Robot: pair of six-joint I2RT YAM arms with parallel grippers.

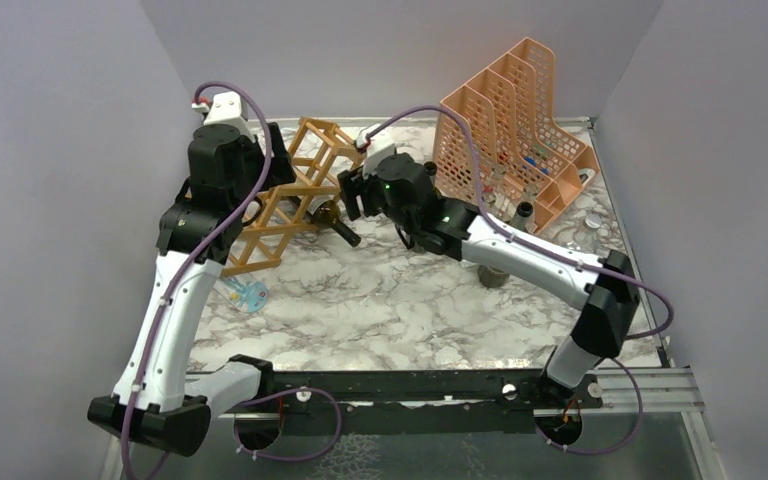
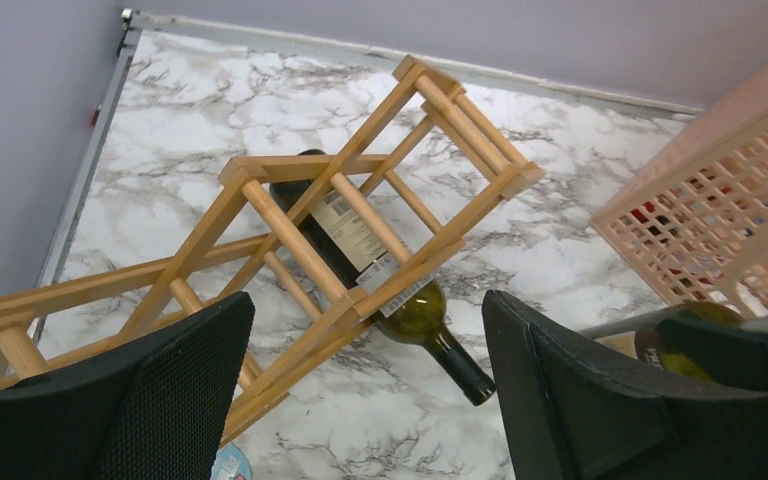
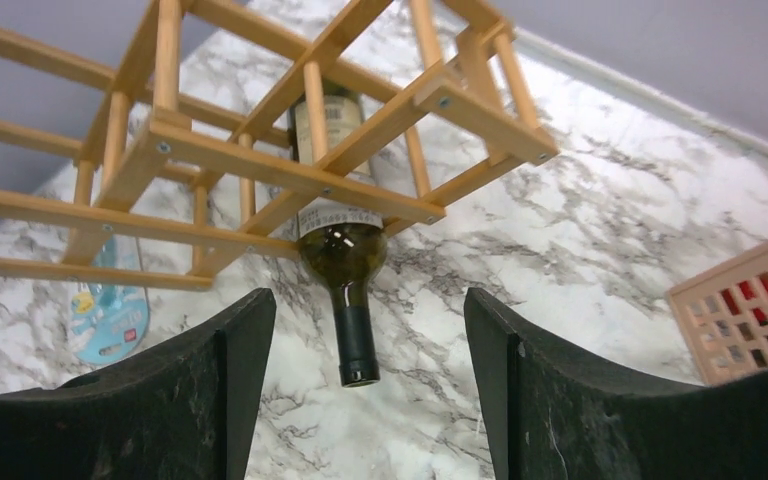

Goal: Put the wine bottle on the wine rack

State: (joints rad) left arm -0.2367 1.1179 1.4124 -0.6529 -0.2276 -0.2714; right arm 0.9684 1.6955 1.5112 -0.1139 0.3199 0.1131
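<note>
We are looking at the wine rack [image 1: 290,195], which is sitting askew at the far left of the marble table [image 1: 410,300], its thin wooden sticks tilting rather than standing square. The wine bottle [image 3: 344,260] is lying inside one of the rack's open cells: its labelled body is passing between the sticks, while its shoulder and neck are sticking out of the near side and slanting down toward the tabletop. We cannot tell whether the mouth is touching the marble. The left gripper [image 2: 365,310] is hovering above the rack with its fingers spread wide and gripping nothing. The right gripper [image 3: 368,300] is facing the bottle's neck from just beside it, its fingers also spread wide and apart from the glass on both sides. A peach mesh file holder [image 1: 505,110] is standing at the far right of the table, well apart from the rack, and a flat blue packet [image 1: 250,295] is lying on the marble near the rack's near end.
</note>
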